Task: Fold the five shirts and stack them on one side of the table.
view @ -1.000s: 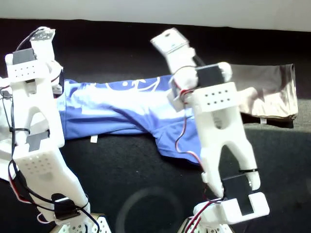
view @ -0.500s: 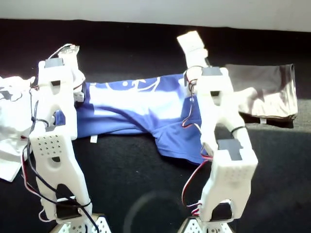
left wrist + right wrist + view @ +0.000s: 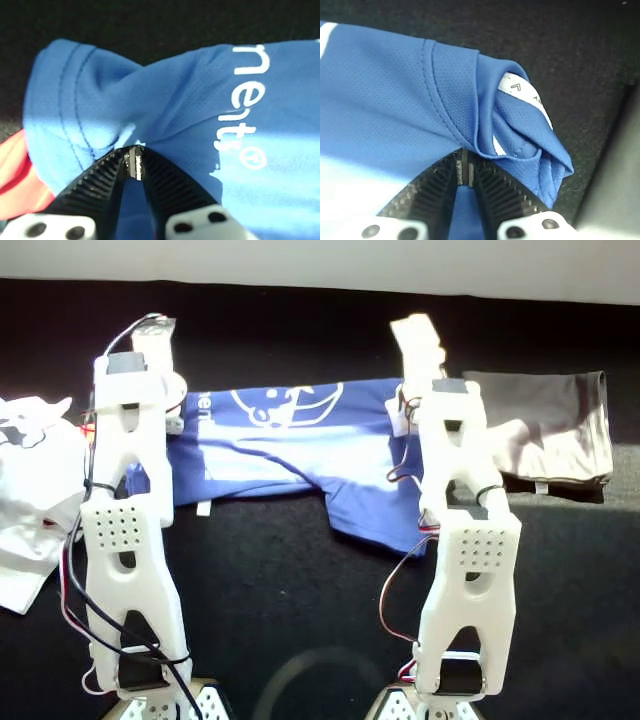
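A blue shirt [image 3: 290,440] with white print lies stretched across the dark table, held at both far ends. My left gripper [image 3: 134,155] is shut on a bunched fold of the blue shirt [image 3: 165,100] near its stitched hem. My right gripper [image 3: 466,162] is shut on the other end of the shirt [image 3: 385,90], beside a gathered hem with a white label [image 3: 520,92]. In the high view the left arm [image 3: 125,440] and right arm [image 3: 450,450] stand stretched out over the shirt's two ends.
A folded grey-beige shirt [image 3: 545,435] lies at the far right of the table. White cloth [image 3: 30,490] is heaped at the left edge. A red cloth [image 3: 20,170] shows beside the left gripper. Dark table [image 3: 290,580] lies bare between the arm bases.
Both arms have stretched out toward the far side and straightened. The blue shirt's held ends went with them, so it is spread wider and more of its white print now shows.
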Robot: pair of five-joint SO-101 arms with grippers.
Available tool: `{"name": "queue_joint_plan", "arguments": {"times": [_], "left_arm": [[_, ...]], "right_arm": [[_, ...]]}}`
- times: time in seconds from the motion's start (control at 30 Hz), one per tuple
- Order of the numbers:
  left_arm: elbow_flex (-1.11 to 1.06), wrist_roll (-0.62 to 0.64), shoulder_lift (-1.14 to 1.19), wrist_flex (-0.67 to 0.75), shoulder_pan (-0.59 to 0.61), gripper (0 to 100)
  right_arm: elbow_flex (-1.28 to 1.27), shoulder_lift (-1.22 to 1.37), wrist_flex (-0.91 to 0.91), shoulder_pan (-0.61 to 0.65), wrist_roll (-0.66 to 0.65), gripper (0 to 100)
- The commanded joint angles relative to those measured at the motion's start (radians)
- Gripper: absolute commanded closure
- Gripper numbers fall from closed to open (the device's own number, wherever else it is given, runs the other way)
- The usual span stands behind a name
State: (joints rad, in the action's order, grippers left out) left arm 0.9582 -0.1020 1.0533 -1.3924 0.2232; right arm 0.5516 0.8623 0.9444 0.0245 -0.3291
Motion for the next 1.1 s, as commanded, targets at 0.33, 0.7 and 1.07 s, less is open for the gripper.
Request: {"name": "queue_joint_plan", "arguments": {"times": [0.33, 0.7, 1.07], "left_arm": [[0.484, 0.005, 0.056, -0.341, -0.033, 99], [0.394, 0.011, -0.097, -0.385, -0.042, 99], [-0.332, 0.003, -0.539, -0.267, -0.042, 99]], "right_arm": [[0.553, 0.045, 0.501, -0.022, -0.002, 99.0], [0.992, 0.05, 0.822, -0.015, -0.011, 89.4], [0.871, -0.153, 0.825, 0.002, -0.005, 89.4]]}}
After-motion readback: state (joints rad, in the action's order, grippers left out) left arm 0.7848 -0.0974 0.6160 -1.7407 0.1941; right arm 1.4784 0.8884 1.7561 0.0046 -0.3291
